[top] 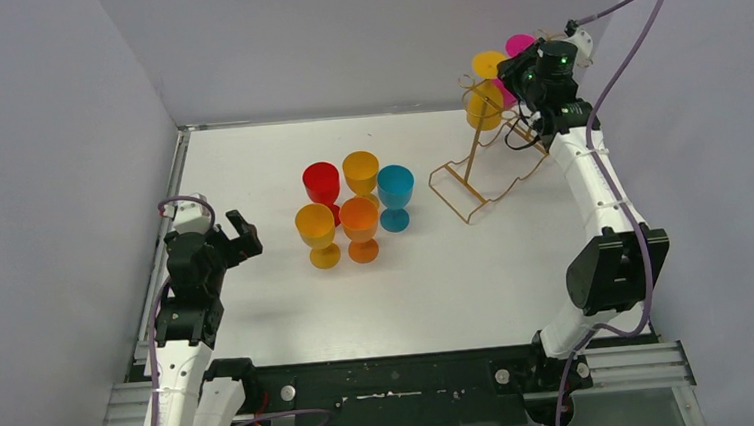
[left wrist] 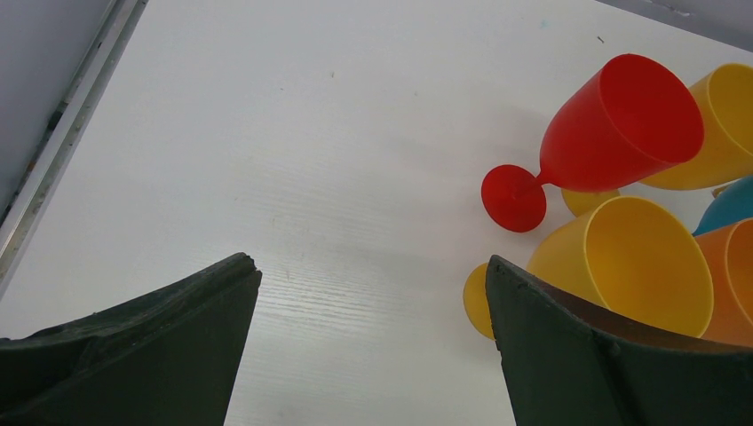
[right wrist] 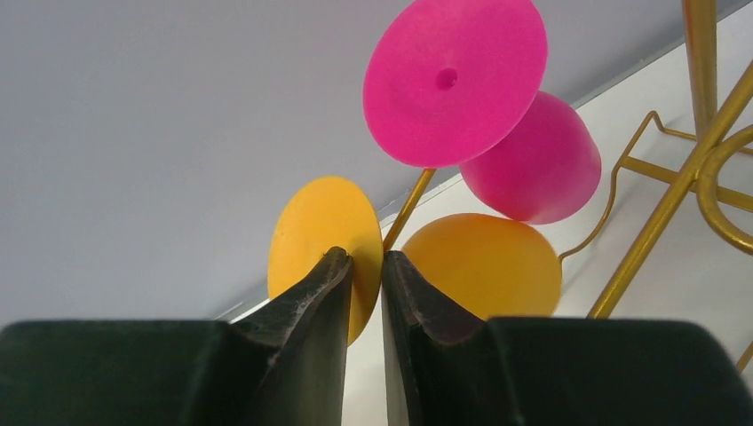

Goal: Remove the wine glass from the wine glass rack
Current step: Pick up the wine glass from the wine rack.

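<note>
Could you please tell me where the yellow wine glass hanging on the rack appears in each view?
Top external: yellow wine glass at upper right, on the rack.
Left wrist: not in view.
Right wrist: lower centre, just beyond the fingers.
Shared landmark: the pink glass beside it.

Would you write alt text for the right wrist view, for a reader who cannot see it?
The right gripper, jaws nearly closed, sits between the foot and bowl of a yellow glass hanging on a gold rack; a pink glass hangs beyond.
</note>
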Robot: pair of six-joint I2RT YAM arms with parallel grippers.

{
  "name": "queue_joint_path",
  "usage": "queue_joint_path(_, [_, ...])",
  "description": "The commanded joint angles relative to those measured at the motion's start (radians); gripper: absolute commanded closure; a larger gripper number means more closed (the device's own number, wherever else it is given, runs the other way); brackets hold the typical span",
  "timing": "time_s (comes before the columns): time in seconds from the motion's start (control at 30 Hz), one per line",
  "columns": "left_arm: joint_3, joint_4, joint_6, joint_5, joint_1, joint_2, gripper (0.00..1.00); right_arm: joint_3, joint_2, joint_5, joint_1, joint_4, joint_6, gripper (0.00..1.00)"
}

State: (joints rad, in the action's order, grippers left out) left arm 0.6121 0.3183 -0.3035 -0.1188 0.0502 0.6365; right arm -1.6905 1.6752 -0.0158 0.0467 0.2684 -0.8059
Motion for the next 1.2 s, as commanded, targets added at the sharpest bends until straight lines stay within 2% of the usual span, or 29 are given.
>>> queue_joint_path(0.0, [0.004, -0.044, 0.012, 0.011, -0.006, -0.001, 0.03, 0.032, -0.064, 0.011, -0.002, -0.015, 0.001, 0.84])
queue_joint_path(0.1, [0.003, -0.043, 0.011, 0.011, -0.006, -0.001, 0.03, 0.037, -0.078, 0.011, -0.002, -0.02, 0.004, 0.91])
queue_joint_path(0.33, [0.003, -0.044, 0.011, 0.012, -0.006, -0.001, 0.03, 0.06, -0.099, 0.011, -0.001, -0.036, 0.002, 0.95])
queue_joint_path(0.43, [0.003, -0.043, 0.011, 0.014, -0.006, -0.001, 0.03, 0.072, -0.106, 0.001, -0.003, -0.059, -0.011, 1.0])
queue_joint_path(0.73, [0.003, -0.044, 0.012, 0.013, -0.006, -0.001, 0.03, 0.16, -0.131, -0.065, -0.012, -0.225, -0.139, 1.0])
queue_joint_path(1.17, [0.004, -0.041, 0.012, 0.011, -0.004, -0.005, 0.03, 0.345, -0.201, -0.009, -0.032, -0.483, -0.314, 1.0])
